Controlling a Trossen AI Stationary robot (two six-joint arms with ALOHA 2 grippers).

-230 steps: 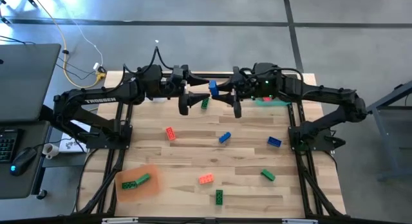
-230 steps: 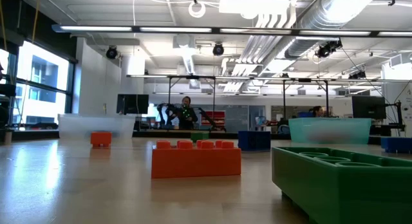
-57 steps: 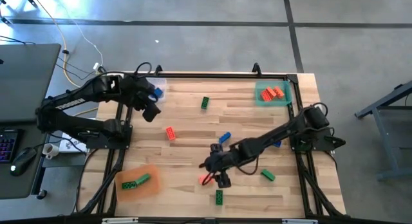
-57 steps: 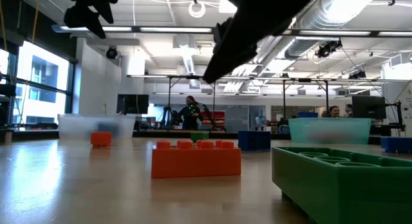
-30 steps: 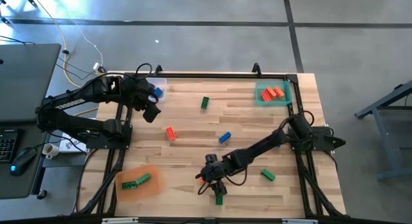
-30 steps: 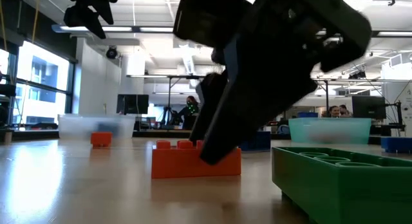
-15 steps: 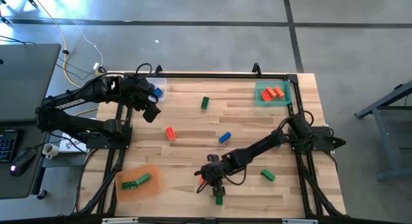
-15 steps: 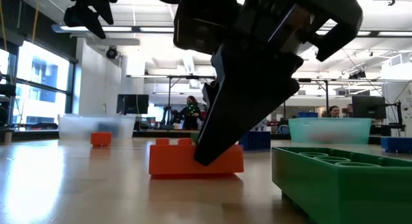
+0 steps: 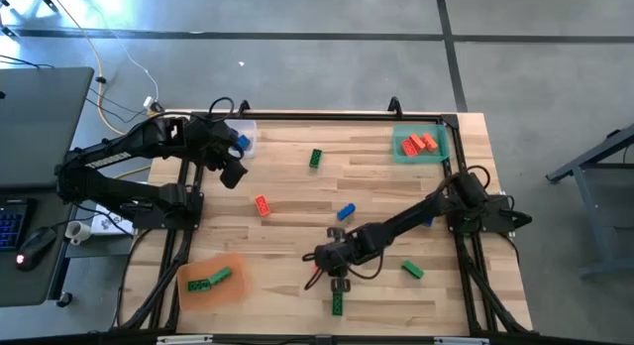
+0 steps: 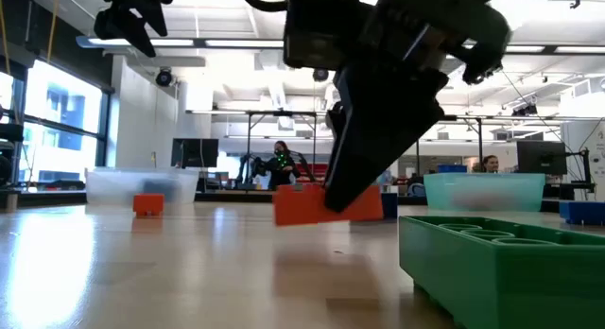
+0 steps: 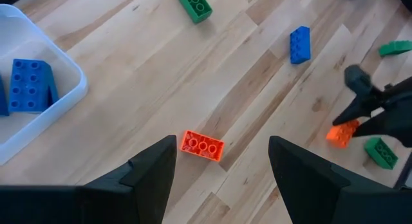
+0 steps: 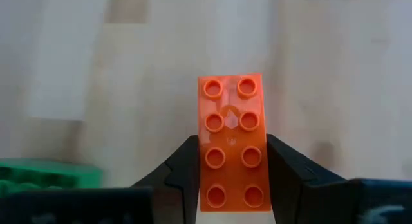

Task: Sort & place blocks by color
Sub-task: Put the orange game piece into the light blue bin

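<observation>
My right gripper (image 12: 230, 150) is shut on an orange block (image 10: 326, 206) near the table's near middle (image 9: 332, 264), and the block is off the wood. A green block (image 9: 338, 305) lies just nearside of it, and another (image 9: 412, 271) lies to the right. My left gripper (image 11: 222, 172) hangs open and empty at the far left (image 9: 233, 172), above a red-orange block (image 11: 201, 145). A blue block (image 9: 345, 212) and a green one (image 9: 315, 159) lie flat mid-table. The clear tray (image 9: 248, 130) holds blue blocks, the green tray (image 9: 403, 157) orange ones, and the orange tray (image 9: 233, 288) green ones. My right gripper pinches the orange block's two long sides (image 12: 201, 161) between its fingers (image 12: 283, 169), on the half nearer the wrist. The fingers come from above, slanting down, and lie along the block. The block is lifted clear of the table (image 10: 284, 211), roughly level, studs up.
The right arm (image 9: 396, 226) stretches across the table from its base on the right. A large green block (image 10: 501, 263) fills the low view's right foreground. Bare wood (image 9: 287, 246) lies between the trays. People and desks show in the room beyond the table.
My right gripper, down at the orange block a second ago, has risen a little and drawn slightly toward the far edge with the block in its fingers. The block has come off the table and now hangs clear. The left arm has kept still.
</observation>
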